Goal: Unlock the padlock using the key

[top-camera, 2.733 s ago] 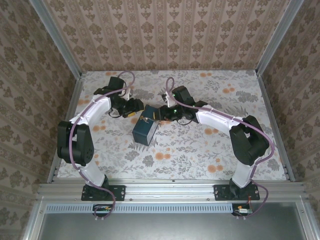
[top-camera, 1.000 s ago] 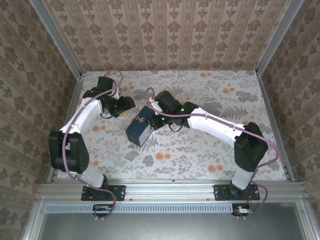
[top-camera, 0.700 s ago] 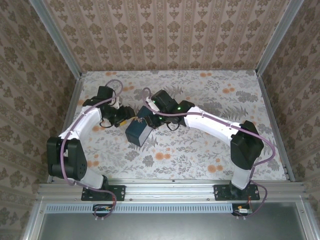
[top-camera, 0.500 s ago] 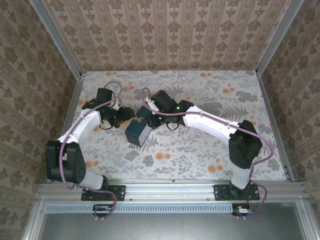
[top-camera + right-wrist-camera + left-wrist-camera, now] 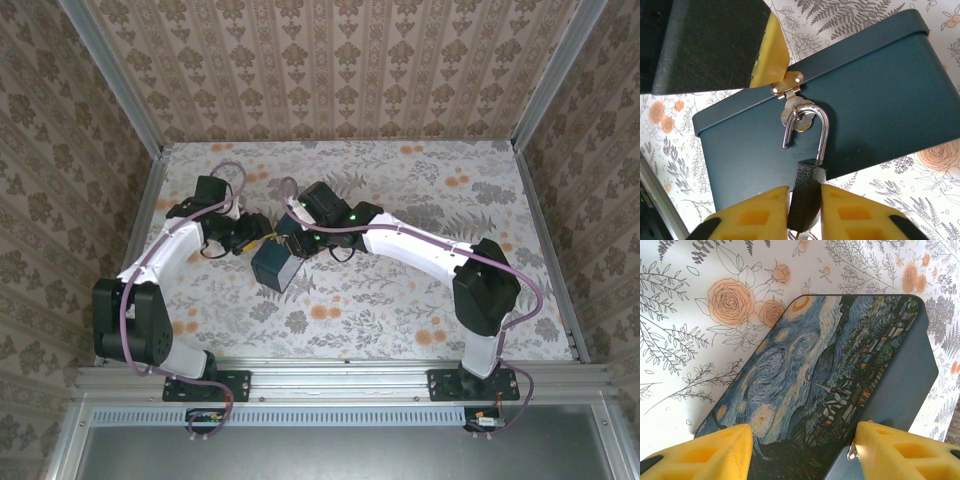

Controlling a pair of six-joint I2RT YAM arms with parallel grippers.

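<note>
Since a second ago the left tool (image 5: 258,236) has come in from the left to the blue tin box (image 5: 277,268), its jaws wide astride the middle; whether they press it I cannot tell. The right tool (image 5: 805,192) pinches the black padlock (image 5: 806,175), whose open shackle hangs in the box's hasp (image 5: 790,86)

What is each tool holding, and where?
The right tool pinches the padlock by its black body. The left tool seems to grip the box across the middle, a finger on each side.
</note>
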